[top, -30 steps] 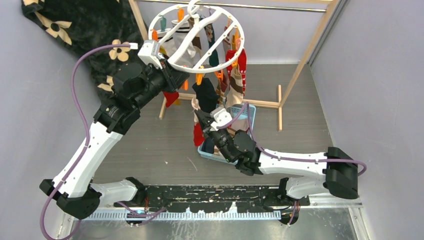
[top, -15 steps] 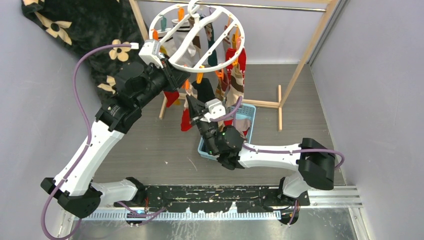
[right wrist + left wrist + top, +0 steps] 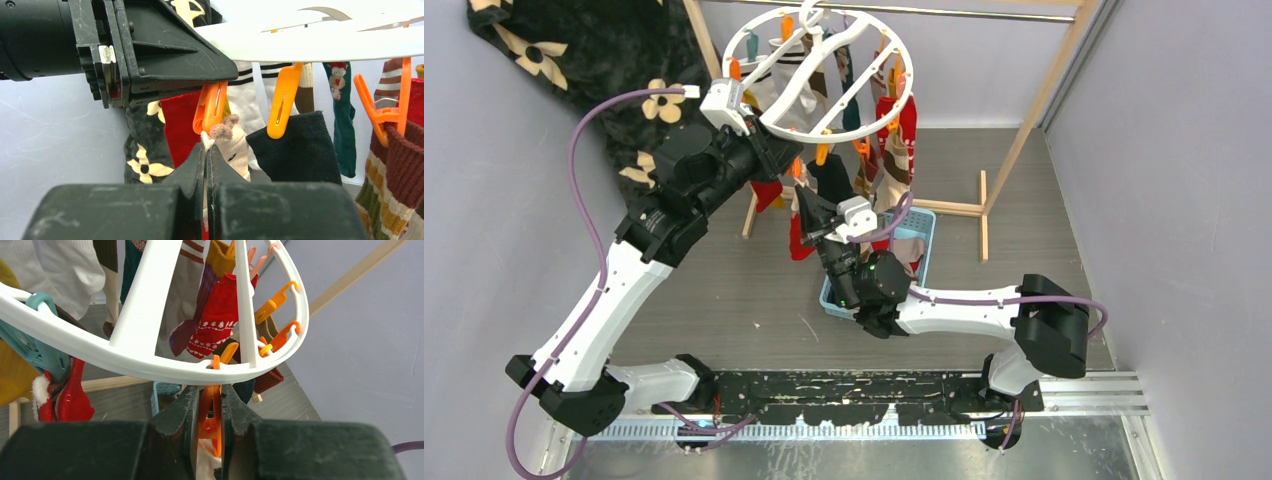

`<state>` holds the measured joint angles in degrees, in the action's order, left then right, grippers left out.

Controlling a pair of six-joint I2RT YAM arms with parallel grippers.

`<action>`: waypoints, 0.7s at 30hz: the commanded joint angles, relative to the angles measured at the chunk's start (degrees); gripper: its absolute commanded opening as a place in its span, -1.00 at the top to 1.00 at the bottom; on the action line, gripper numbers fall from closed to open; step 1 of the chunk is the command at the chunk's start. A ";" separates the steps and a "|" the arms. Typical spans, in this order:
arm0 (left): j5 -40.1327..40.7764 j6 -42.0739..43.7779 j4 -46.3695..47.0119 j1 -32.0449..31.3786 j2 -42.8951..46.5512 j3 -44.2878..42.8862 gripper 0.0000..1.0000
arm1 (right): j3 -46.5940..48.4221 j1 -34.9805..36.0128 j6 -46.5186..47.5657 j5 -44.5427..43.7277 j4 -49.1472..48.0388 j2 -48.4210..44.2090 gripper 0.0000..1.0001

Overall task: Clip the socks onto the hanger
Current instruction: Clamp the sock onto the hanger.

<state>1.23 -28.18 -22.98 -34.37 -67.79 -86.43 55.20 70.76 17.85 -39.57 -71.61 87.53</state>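
- Right pincer [image 3: 206,160]: clenched, its two dark fingers pressed flat together on the top of a cream sock [image 3: 231,145], which it held up directly beneath a clip.
- Left pincer [image 3: 210,405]: above the right pincer and to its left; clenched on the upper part of an orange clip [image 3: 214,412], one finger on either side.
- Orange clip: its lower tips sat just above the right pincer, touching or nearly touching the sock's edge. Whether the fabric lay between the tips could not be told.
- Risk, as judged: if the left pincer let go before the fabric sat deep enough, the clip would likely bite only the edge and the sock would slip out. An upward push from the right pincer could swing the hanging ring and pull the clip away.
- Cream sock: soft knit, limp, with a fuzzy brown pompom at its upper edge.
- Clip: hard glossy plastic, slotted, tapering downward.
- Hanger [image 3: 150,365]: immediately above the left pincer; smooth white plastic ring with flat cross bars.
- Right of the right pincer: a second clip [image 3: 282,107] holding a fleecy black sock [image 3: 300,145]; further right, a ribbed striped sock [image 3: 390,175].
- Left of it: a red sock [image 3: 177,125].
- Beyond: a light blue basket [image 3: 926,240] below the right pincer; a plush flowered blanket [image 3: 554,40] far left.
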 commanded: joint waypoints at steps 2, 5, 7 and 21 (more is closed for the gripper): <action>0.96 -0.33 -0.40 0.01 0.95 0.30 0.76 | 3.53 0.17 -0.68 1.22 -3.69 0.32 0.98; 1.09 -0.29 -0.44 0.02 1.06 0.37 0.76 | 3.69 0.09 -0.88 1.60 -3.69 0.32 0.98; 1.14 -0.21 -0.48 0.02 1.14 0.45 0.76 | 3.69 0.16 -0.93 1.61 -3.83 0.15 0.98; 0.86 -0.28 -0.37 0.01 1.32 0.56 0.76 | 6.35 0.16 -1.05 2.66 -2.89 1.94 0.98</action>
<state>1.93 -28.23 -22.72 -34.37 -67.79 -86.30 57.69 70.76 16.80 -38.20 -72.20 88.97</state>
